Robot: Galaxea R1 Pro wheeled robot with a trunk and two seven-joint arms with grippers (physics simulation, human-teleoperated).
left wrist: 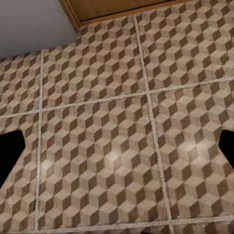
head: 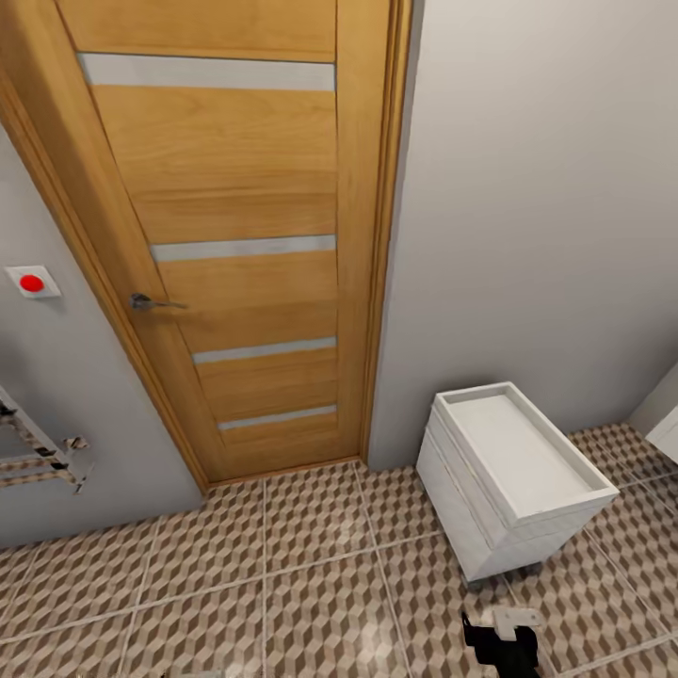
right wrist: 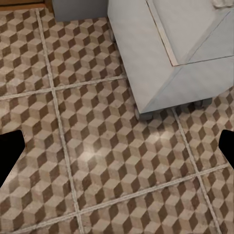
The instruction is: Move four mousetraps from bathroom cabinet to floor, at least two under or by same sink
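Both grippers' fingers apart over bathroom floor [left wrist: 107, 146], white unit [head: 513, 476] near door [head: 235, 235]

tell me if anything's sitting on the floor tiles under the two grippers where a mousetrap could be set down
Nothing visible blocks it. Below the left gripper the bathroom floor shows bare cube-pattern tiles. Below the right gripper the tiles are bare too; a white cabinet stands just beyond them.

The bathroom floor [head: 311, 574] is glossy cube-patterned tile, the door [head: 235, 235] grained wood with a metal handle [head: 151, 302], the cabinet [head: 513, 476] smooth white.
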